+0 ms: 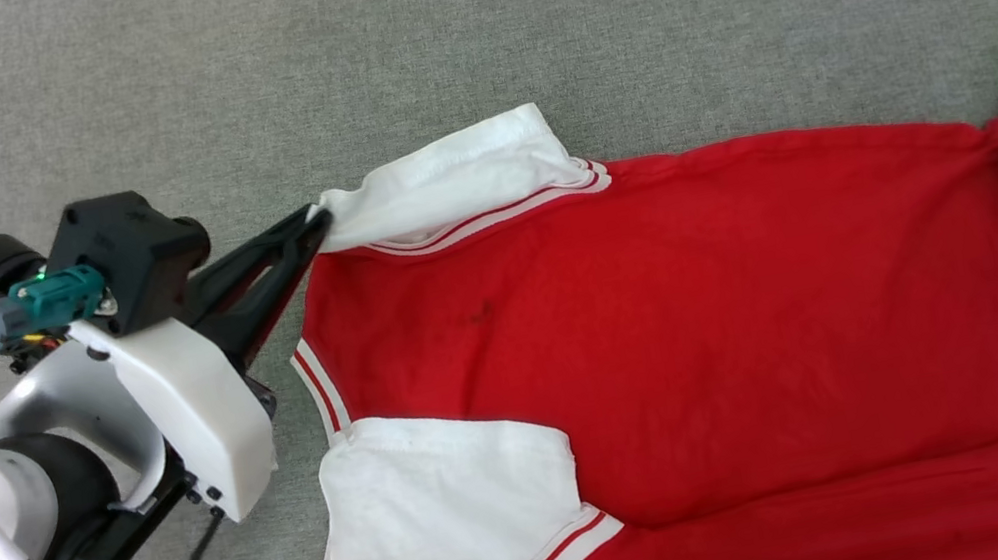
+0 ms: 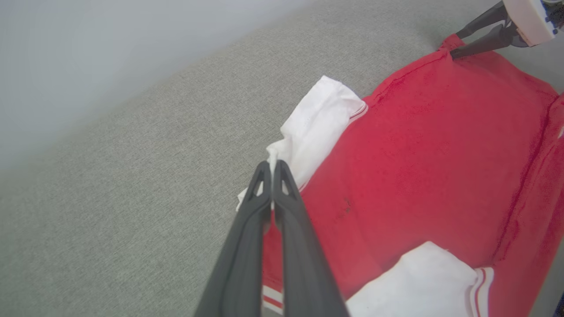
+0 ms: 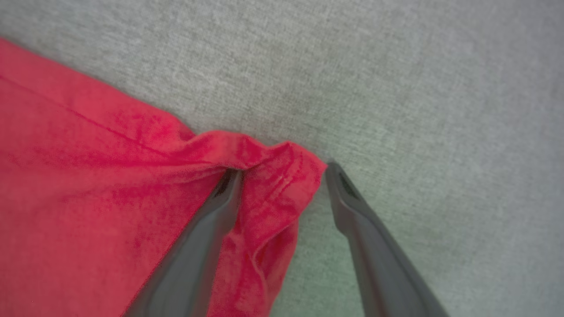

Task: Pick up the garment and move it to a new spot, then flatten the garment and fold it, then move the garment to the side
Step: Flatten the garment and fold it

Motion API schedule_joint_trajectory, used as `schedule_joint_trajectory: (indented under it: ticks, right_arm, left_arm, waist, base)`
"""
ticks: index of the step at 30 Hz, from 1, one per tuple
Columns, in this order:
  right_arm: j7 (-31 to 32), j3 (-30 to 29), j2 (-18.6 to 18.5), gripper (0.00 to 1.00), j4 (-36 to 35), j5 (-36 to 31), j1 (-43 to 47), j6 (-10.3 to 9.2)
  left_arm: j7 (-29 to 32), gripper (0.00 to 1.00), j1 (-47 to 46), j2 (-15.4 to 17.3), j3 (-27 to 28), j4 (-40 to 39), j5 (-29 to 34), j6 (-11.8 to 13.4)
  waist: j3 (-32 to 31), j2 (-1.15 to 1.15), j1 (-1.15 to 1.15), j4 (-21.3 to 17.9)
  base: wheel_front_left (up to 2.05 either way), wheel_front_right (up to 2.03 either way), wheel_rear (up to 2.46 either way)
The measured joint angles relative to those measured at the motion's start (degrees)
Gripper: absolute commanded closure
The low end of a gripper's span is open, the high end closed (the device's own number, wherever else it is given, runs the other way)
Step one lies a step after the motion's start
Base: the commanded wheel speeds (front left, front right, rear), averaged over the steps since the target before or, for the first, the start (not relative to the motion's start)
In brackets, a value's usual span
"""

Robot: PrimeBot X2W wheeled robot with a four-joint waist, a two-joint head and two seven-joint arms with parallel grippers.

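Note:
The garment (image 1: 718,314) is a red jersey with white striped-trim sleeves, spread flat on grey fabric. My left gripper (image 1: 315,222) is shut on the tip of the far white sleeve (image 2: 315,127), pinching a fold of it between the fingertips. At the jersey's far right corner (image 3: 273,185) my right gripper (image 3: 282,174) stands open, its two fingers straddling the bunched red hem; one finger lies on the cloth, the other on the grey surface. In the left wrist view the right gripper's fingers (image 2: 478,44) touch that same corner. The near white sleeve (image 1: 448,522) lies flat.
Grey textured fabric (image 1: 417,30) covers the whole work surface, bare above and left of the jersey. My left forearm and its cable (image 1: 42,519) take up the lower left. The jersey's lower part runs off the bottom edge of the head view.

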Motion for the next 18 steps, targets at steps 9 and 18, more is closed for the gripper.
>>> schedule_joint_trajectory:
  ticks: [9, 18]
  right_arm:
    - [-5.56, -0.23, 1.87, 1.00, 3.63, 2.23, -0.20, 0.01]
    - [-11.38, -1.78, 2.63, 1.00, 3.49, 6.06, 3.86, 0.01]
  left_arm:
    - [-2.60, 1.00, 1.88, -0.13, 0.32, 4.21, 0.35, 0.65]
    - [-5.56, 1.00, 8.98, 1.16, 1.70, 5.35, -2.07, 3.86]
  waist:
    - [-2.29, 0.00, 0.01, -0.36]
    - [-9.59, 0.00, 0.01, -1.74]
  base:
    - [0.00, 0.00, 0.00]
    - [0.00, 0.00, 0.00]
